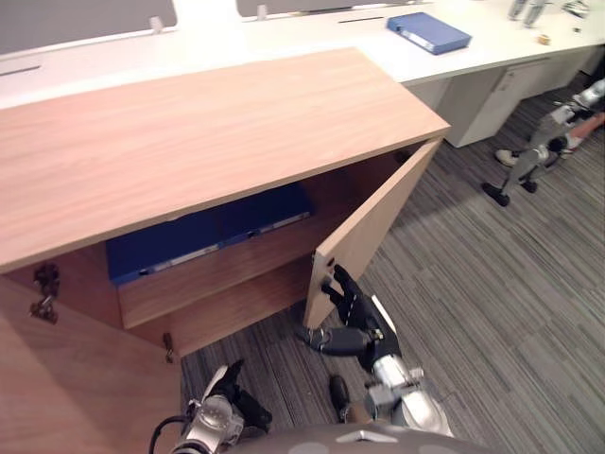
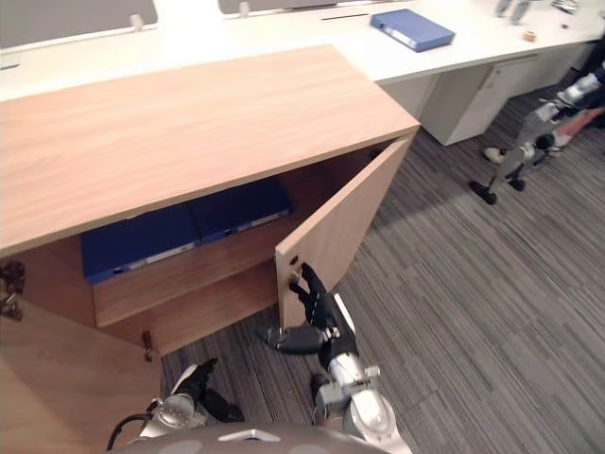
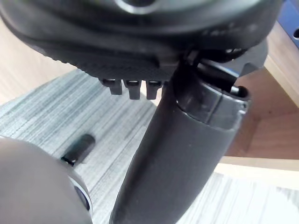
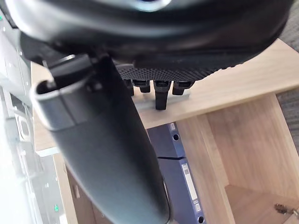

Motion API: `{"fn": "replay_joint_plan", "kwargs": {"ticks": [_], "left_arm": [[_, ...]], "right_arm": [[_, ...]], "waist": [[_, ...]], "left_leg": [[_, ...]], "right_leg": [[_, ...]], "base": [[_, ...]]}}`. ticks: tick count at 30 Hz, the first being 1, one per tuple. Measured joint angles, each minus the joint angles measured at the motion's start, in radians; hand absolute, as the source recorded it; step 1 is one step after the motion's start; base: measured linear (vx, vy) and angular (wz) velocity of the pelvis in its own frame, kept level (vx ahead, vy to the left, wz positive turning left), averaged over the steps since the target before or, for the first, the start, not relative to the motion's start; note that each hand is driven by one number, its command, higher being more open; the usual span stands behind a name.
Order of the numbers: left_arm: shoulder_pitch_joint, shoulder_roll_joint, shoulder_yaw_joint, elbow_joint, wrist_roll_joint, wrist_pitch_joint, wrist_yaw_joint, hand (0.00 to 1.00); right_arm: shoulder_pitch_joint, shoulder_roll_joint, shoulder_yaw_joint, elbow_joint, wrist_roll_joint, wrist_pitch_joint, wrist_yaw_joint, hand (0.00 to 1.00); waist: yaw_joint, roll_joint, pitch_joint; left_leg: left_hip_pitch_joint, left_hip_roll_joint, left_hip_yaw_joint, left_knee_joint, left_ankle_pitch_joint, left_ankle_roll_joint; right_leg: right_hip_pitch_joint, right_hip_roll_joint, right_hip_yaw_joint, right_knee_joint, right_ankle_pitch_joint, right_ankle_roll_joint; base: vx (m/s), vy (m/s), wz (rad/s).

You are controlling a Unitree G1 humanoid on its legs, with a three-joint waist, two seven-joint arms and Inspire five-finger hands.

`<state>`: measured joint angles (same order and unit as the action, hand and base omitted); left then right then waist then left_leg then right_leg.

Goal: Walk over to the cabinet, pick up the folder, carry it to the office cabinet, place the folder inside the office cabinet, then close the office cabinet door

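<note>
Blue folders [image 1: 203, 232], two by the look of it, lie flat side by side on the upper shelf [image 1: 217, 276] inside the office cabinet [image 1: 189, 132]. Their spines face the opening, and the ring holes show in the right wrist view. Both doors stand open. The left door [image 1: 76, 378] is swung wide towards the camera, while the right door [image 1: 373, 227] hangs about half open over the grey carpet [image 1: 492, 312].

The right hand [image 1: 357, 317] is at the free edge of the right door, near its top corner. Its fingers [image 1: 340, 284] are straight and spread, and they appear to touch the door's edge, though the contact is hard to make out from above. The thumb sticks out to the side and the hand holds nothing.

The left hand [image 1: 244, 402] hangs between the two doors, well above the carpet and apart from the cabinet. Its fingers are loosely extended and empty.

Behind the cabinet, a long white worktop [image 1: 284, 38] carries another blue folder [image 1: 427, 31], which lies flat well away from both hands.
</note>
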<state>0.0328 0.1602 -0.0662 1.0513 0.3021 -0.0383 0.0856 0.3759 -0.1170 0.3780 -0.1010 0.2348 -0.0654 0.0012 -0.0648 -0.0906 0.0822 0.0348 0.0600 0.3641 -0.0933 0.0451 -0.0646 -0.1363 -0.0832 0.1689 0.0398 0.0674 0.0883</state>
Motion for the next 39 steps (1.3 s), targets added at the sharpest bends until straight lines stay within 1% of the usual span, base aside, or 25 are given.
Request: {"fn": "replay_joint_plan", "kwargs": {"ticks": [1,4,6,7,8,10,13,15,19,22,26,29,34,37,39], "left_arm": [[0.0,-0.002,0.01,-0.001,-0.003,0.0,0.003,1.0],[0.0,-0.003,0.014,-0.002,-0.02,0.0,0.005,1.0],[-0.001,-0.007,0.023,-0.006,-0.028,-0.001,0.012,1.0],[-0.002,-0.009,0.028,-0.006,-0.034,0.0,0.015,1.0],[-0.004,-0.013,0.043,-0.008,-0.039,-0.001,0.018,1.0],[-0.003,-0.012,0.044,-0.007,-0.05,0.001,0.019,1.0],[-0.002,-0.016,0.044,-0.025,-0.068,0.001,0.024,1.0],[0.005,-0.015,0.046,-0.032,-0.08,0.003,0.032,1.0],[0.013,-0.014,0.051,-0.047,-0.098,0.004,0.039,1.0],[0.014,-0.014,0.052,-0.049,-0.102,0.004,0.039,1.0],[0.015,-0.014,0.052,-0.049,-0.107,0.004,0.039,1.0],[0.016,-0.015,0.052,-0.049,-0.107,0.005,0.038,1.0],[0.016,-0.015,0.052,-0.049,-0.106,0.004,0.035,1.0],[0.017,-0.016,0.051,-0.049,-0.104,0.004,0.032,1.0],[0.017,-0.017,0.051,-0.049,-0.099,0.004,0.024,1.0]], "right_arm": [[-0.047,0.001,-0.015,0.039,0.0,0.0,-0.012,1.0],[-0.135,0.01,-0.059,0.114,-0.005,0.003,-0.041,1.0],[-0.22,0.014,-0.119,0.183,-0.038,0.006,-0.078,1.0],[-0.241,0.013,-0.131,0.204,-0.038,0.006,-0.085,1.0],[-0.268,0.007,-0.161,0.235,-0.039,0.007,-0.111,1.0],[-0.306,0.0,-0.188,0.294,-0.045,0.012,-0.135,1.0],[-0.439,-0.01,-0.262,0.442,-0.076,0.027,-0.182,1.0],[-0.451,-0.01,-0.282,0.464,-0.076,0.027,-0.21,1.0],[-0.489,-0.015,-0.283,0.514,-0.076,0.044,-0.225,1.0],[-0.491,0.005,-0.297,0.519,-0.076,0.044,-0.23,1.0],[-0.484,0.006,-0.32,0.519,-0.077,0.044,-0.219,1.0],[-0.44,0.005,-0.319,0.519,-0.081,0.042,-0.191,1.0],[-0.328,0.012,-0.317,0.52,-0.154,0.042,-0.121,1.0],[-0.285,0.012,-0.317,0.566,-0.208,0.039,-0.097,1.0],[-0.273,0.012,-0.317,0.648,-0.246,0.039,-0.087,1.0]], "waist": [[0.007,0.0,0.0],[0.011,0.003,0.002],[0.018,0.011,0.007],[0.022,0.012,0.008],[0.034,0.016,0.01],[0.035,0.021,0.013],[0.058,0.04,0.025],[0.059,0.048,0.03],[0.061,0.052,0.033],[0.062,0.053,0.033],[0.06,0.053,0.033],[0.058,0.053,0.033],[0.057,0.054,0.033],[0.054,0.054,0.033],[0.053,0.054,0.033]], "left_leg": [[-0.001,-0.001,-0.01,0.0,0.001,0.001],[-0.008,-0.001,-0.031,0.0,0.004,0.006],[-0.02,0.0,-0.052,0.0,0.004,0.006],[-0.021,0.001,-0.056,0.0,0.004,0.006],[-0.021,0.004,-0.065,0.0,0.004,0.006],[-0.018,0.005,-0.078,0.0,0.004,0.006],[-0.026,0.005,-0.103,0.0,0.007,0.005],[-0.028,0.005,-0.125,0.0,0.009,0.004],[-0.041,0.006,-0.152,0.0,0.015,0.003],[-0.042,0.005,-0.162,-0.001,0.016,0.003],[-0.038,0.003,-0.17,-0.001,0.017,0.003],[-0.033,0.004,-0.18,-0.001,0.017,0.003],[-0.029,0.005,-0.183,-0.001,0.014,0.0],[-0.027,0.005,-0.182,-0.001,0.013,-0.002],[-0.02,0.005,-0.183,-0.001,0.012,-0.003]], "right_leg": [[0.005,-0.002,-0.008,-0.003,-0.002,-0.002],[0.015,-0.005,-0.032,-0.015,-0.003,-0.004],[0.017,-0.007,-0.053,-0.022,-0.002,-0.001],[0.019,-0.007,-0.057,-0.023,-0.003,0.0],[0.026,-0.006,-0.066,-0.027,-0.005,0.0],[0.037,-0.006,-0.081,-0.029,-0.009,0.002],[0.042,-0.009,-0.104,-0.03,-0.014,0.002],[0.05,-0.01,-0.125,-0.029,-0.019,0.001],[0.052,-0.013,-0.149,-0.03,-0.024,0.001],[0.057,-0.014,-0.163,-0.03,-0.027,0.001],[0.067,-0.017,-0.17,-0.035,-0.028,0.002],[0.08,-0.017,-0.181,-0.036,-0.033,0.0],[0.086,-0.017,-0.187,-0.037,-0.039,0.0],[0.089,-0.017,-0.187,-0.04,-0.039,0.0],[0.098,-0.017,-0.188,-0.045,-0.039,0.0]], "base": [[0.05,0.022,0.24],[0.06,0.015,0.24],[0.06,0.007,0.23],[0.07,0.003,0.22],[0.06,0.001,0.17],[0.04,0.0,0.19],[0.02,0.001,0.24],[0.01,-0.003,0.29],[0.01,-0.002,0.21],[0.02,0.003,0.13],[0.01,0.007,0.06],[0.01,0.001,0.1],[0.01,0.0,0.03],[0.01,0.002,0.0],[0.0,0.0,0.0]]}}
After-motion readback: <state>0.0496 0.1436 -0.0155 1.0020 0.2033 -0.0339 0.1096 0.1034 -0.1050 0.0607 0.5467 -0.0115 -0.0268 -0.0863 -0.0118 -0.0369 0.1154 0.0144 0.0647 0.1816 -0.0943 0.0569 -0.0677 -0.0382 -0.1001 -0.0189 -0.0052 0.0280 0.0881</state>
